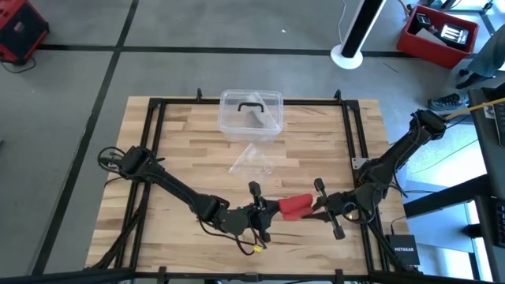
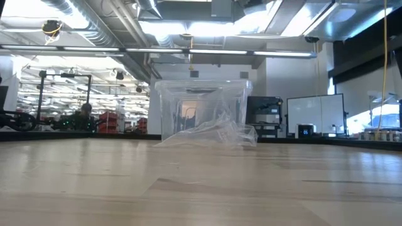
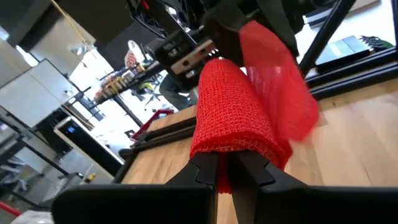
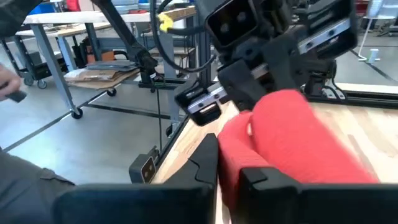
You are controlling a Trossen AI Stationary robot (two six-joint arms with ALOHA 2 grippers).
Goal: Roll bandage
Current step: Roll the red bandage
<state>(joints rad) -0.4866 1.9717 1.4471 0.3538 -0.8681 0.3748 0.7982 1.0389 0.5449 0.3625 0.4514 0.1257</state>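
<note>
The red bandage (image 1: 294, 207) is a short, loosely rolled wad of mesh fabric near the table's near edge, right of the middle. It spans between my two grippers, which face each other. My left gripper (image 1: 274, 211) is shut on its left end, and my right gripper (image 1: 314, 206) is shut on its right end. In the left wrist view the bandage (image 3: 233, 118) runs from my own fingers toward the other gripper. In the right wrist view the bandage (image 4: 292, 137) bulges over my fingers. The low view shows neither gripper nor bandage. My left gripper pinches the bandage's left end (image 3: 231, 148) between its two fingers, coming about level from the table's left, along the roll. The mesh lies in several wound layers there. The bandage looks lifted clear of the wood. My right gripper pinches the bandage's right end (image 4: 231, 149) between its two fingers, coming about level from the table's right, along the roll. The red wad swells out past the fingertips (image 4: 208, 158) toward the other gripper. How many layers it has, I cannot tell.
A clear plastic box (image 1: 251, 115) with a black handle stands at the far middle of the table. A crumpled clear plastic bag (image 1: 252, 160) lies just in front of it. A black frame (image 1: 353, 142) runs around the wooden tabletop. Bare wood lies at the left.
</note>
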